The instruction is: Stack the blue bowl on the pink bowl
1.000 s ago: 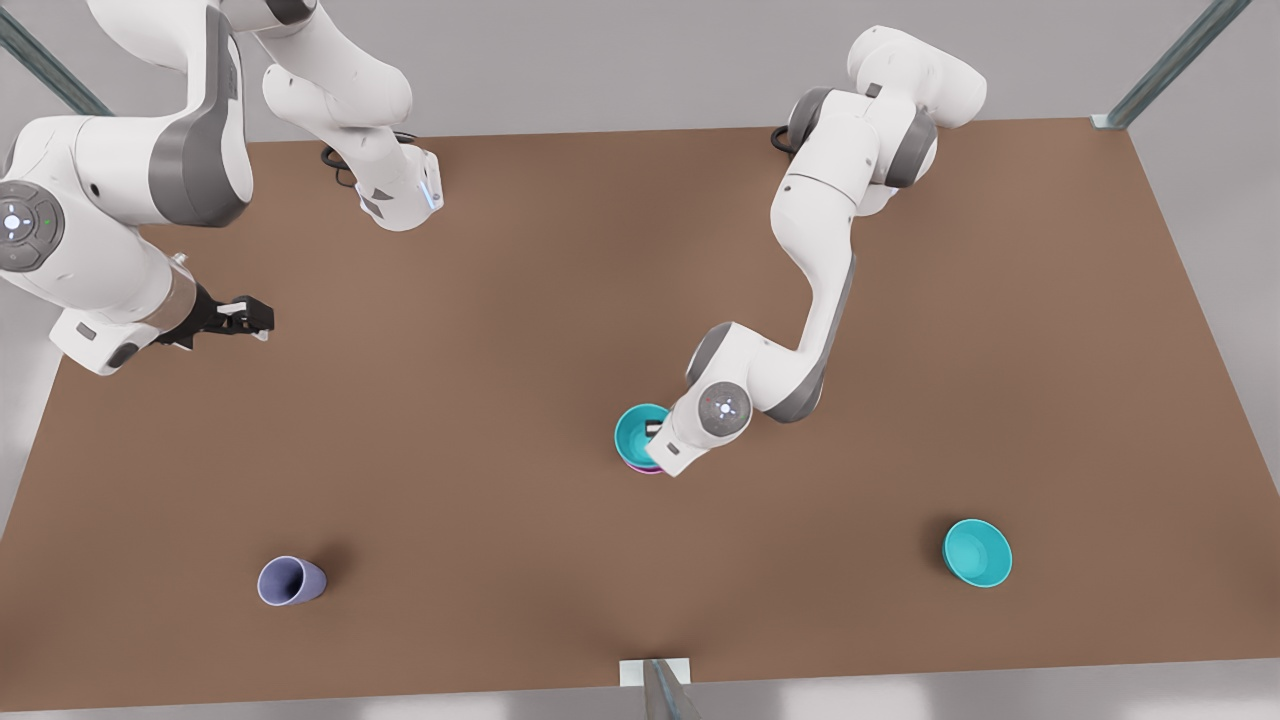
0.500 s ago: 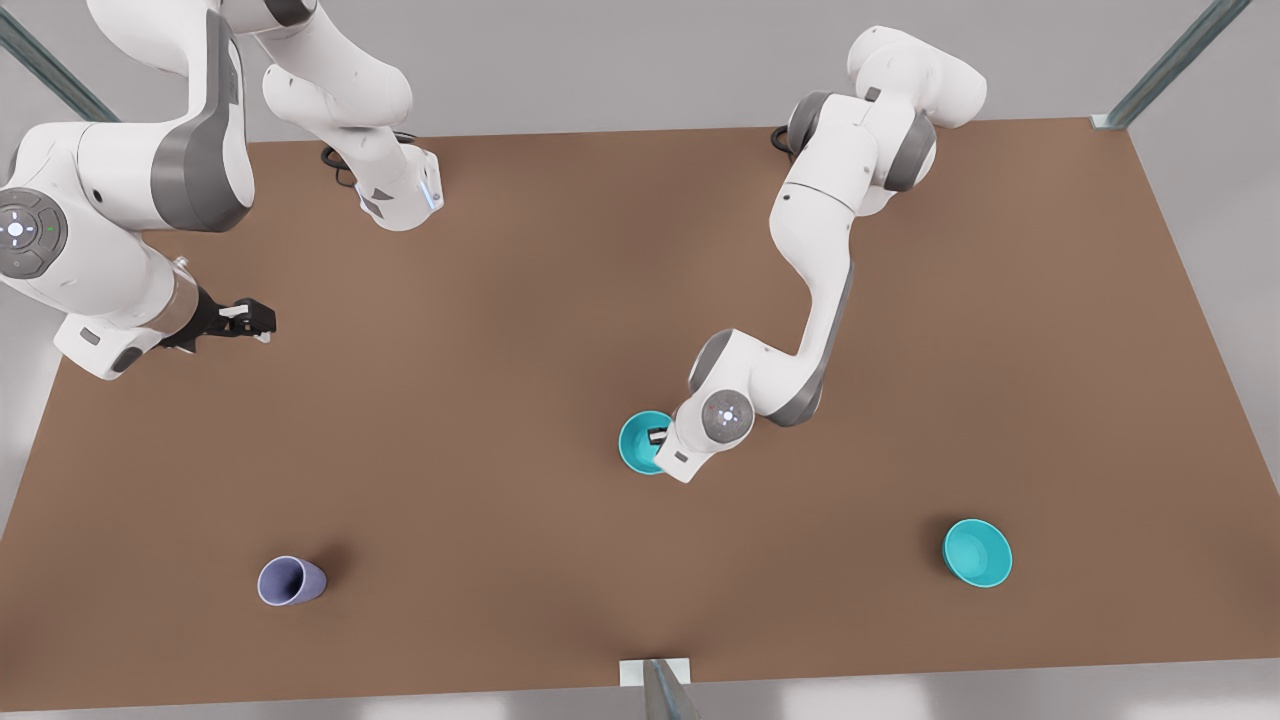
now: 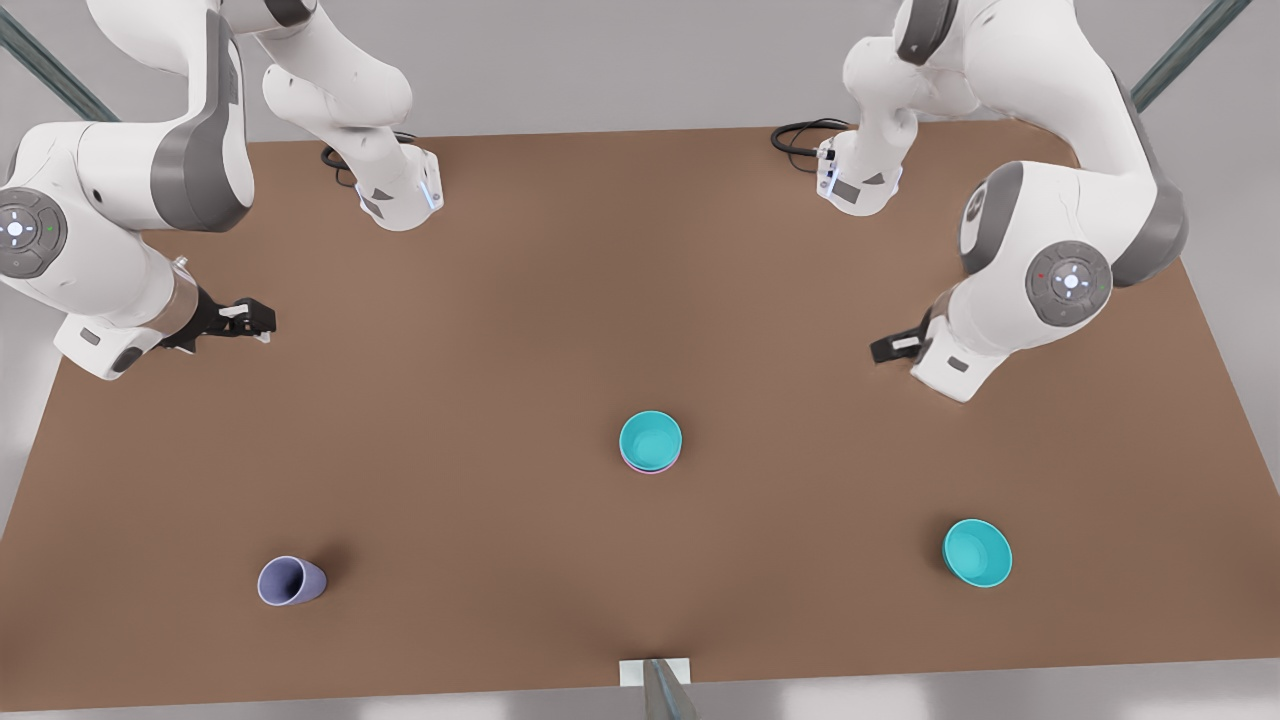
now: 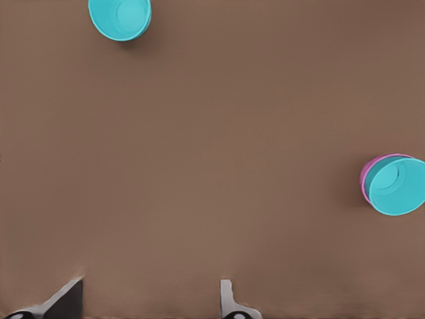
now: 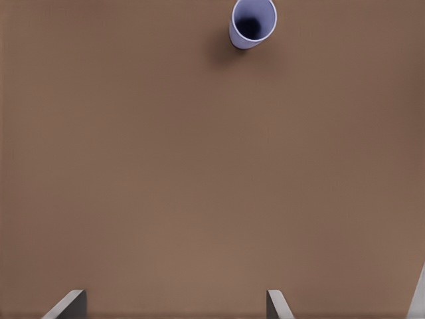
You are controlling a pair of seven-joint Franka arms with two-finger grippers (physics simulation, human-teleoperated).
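The blue bowl (image 3: 650,438) sits nested in the pink bowl (image 3: 647,468) at the table's middle, with only a thin pink rim showing below it. The left wrist view has the blue bowl (image 4: 398,187) with the pink bowl (image 4: 366,176) peeking out behind it. My left gripper (image 3: 893,347) hangs open and empty at the front view's right, well away from the stack; its fingertips (image 4: 66,298) stand wide apart. My right gripper (image 3: 250,318) waits open at the front view's left, its fingertips (image 5: 279,302) spread over bare table.
A greener turquoise bowl (image 3: 977,552) stands near the front right of the table, also in the left wrist view (image 4: 120,16). A lavender cup (image 3: 290,580) stands upright at the front left, seen from the right wrist too (image 5: 253,22).
The left arm has let go of the blue bowl and drawn back up and to the front view's right. The blue bowl stays nested in the pink one. The right arm is still.
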